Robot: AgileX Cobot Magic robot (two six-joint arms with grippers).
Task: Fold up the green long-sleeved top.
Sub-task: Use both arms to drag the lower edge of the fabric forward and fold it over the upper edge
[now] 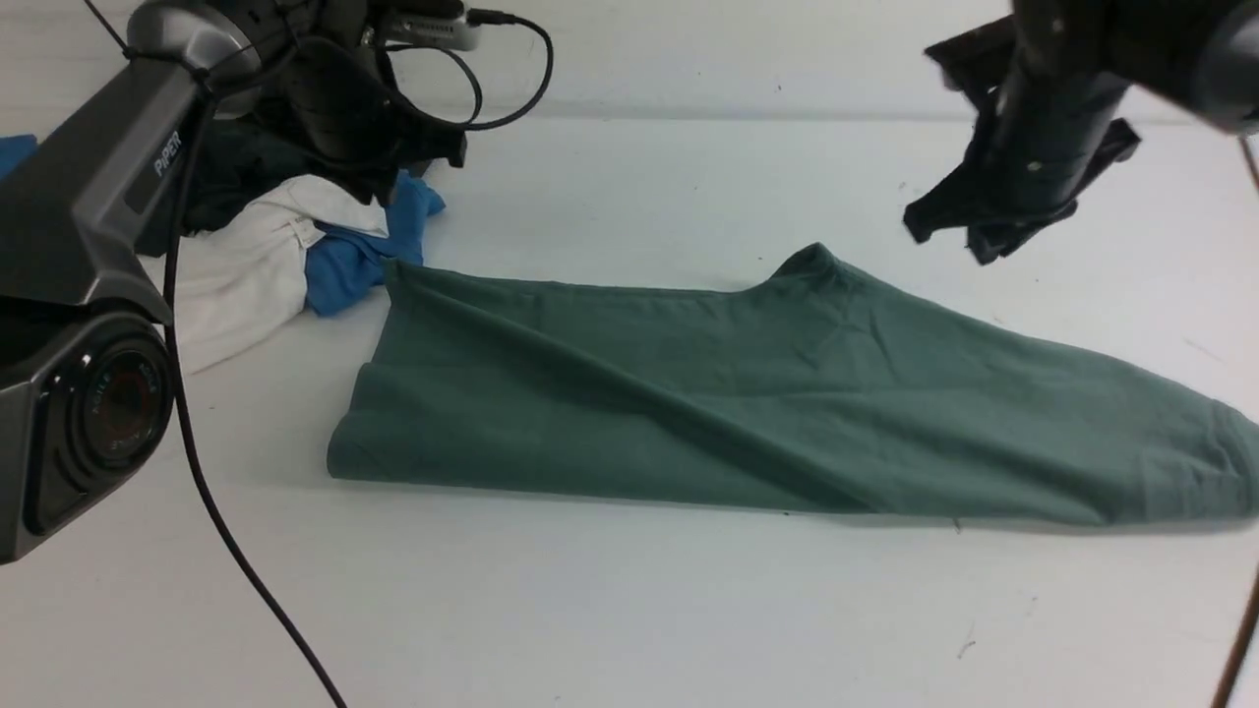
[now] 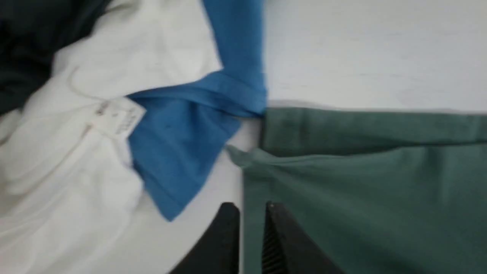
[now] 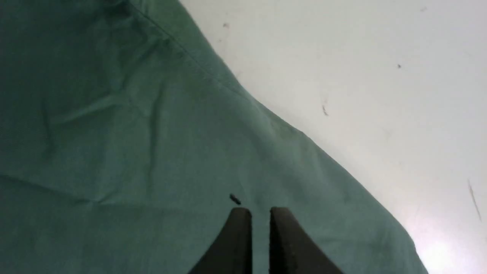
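I see the top (image 1: 767, 393) lying folded across the tabletop (image 1: 629, 610) to its right edge; left gripper (image 2: 249, 207) and right gripper (image 3: 259, 209) hover above it, jaws pressed together, empty

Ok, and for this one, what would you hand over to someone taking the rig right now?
Left gripper: jaws nearly together, empty, above the left end of the green long-sleeved top.
Right gripper: jaws nearly together, empty, raised over the top's right part.
Top: flat on the table, a long band running left to right; its far left corner lies against the blue garment.
Done: lengthwise folding, apparently.
Left: likely crosswise folds into a compact stack.
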